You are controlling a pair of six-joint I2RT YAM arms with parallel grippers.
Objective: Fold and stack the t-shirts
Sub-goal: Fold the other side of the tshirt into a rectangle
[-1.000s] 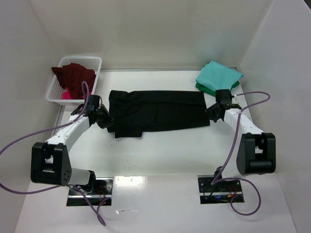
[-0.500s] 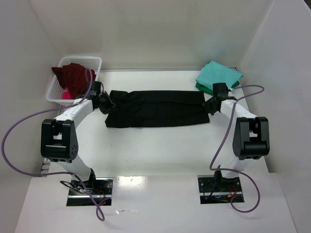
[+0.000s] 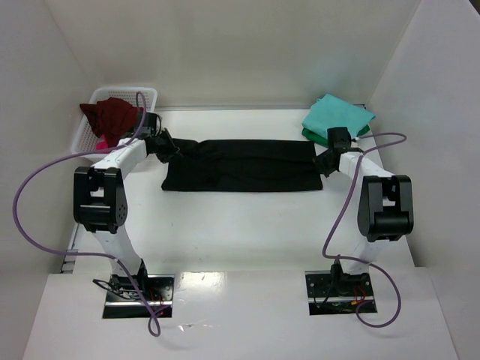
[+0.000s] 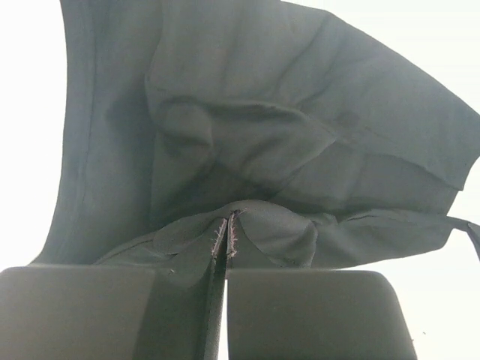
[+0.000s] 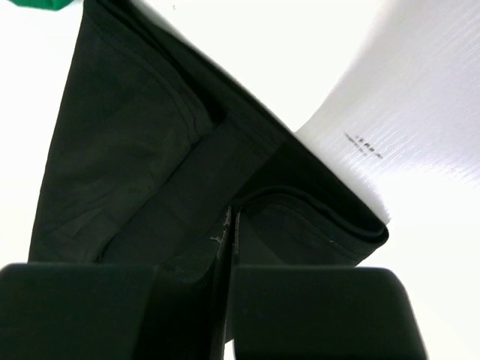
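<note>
The large black t-shirt (image 3: 240, 165) lies folded into a long band across the table's far middle. My left gripper (image 3: 166, 147) is shut on its left end, the cloth pinched between the pads in the left wrist view (image 4: 225, 236). My right gripper (image 3: 322, 162) is shut on its right end, also pinched in the right wrist view (image 5: 231, 225). The shirt partly fills both wrist views (image 4: 247, 135) (image 5: 150, 150). A folded teal t-shirt (image 3: 336, 118) lies on a dark green one (image 3: 315, 137) at the far right. A maroon t-shirt (image 3: 112, 118) and a pink one (image 3: 100, 144) sit in the basket.
The white lattice basket (image 3: 142, 95) stands at the far left corner. White walls enclose the table on three sides. Purple cables loop from both arms over the table's sides. Both arms reach far out from their bases.
Both grippers have moved away from me with the black shirt's ends. The shirt has gone from a rumpled band with a hanging left flap to a straighter, narrower band farther back.
</note>
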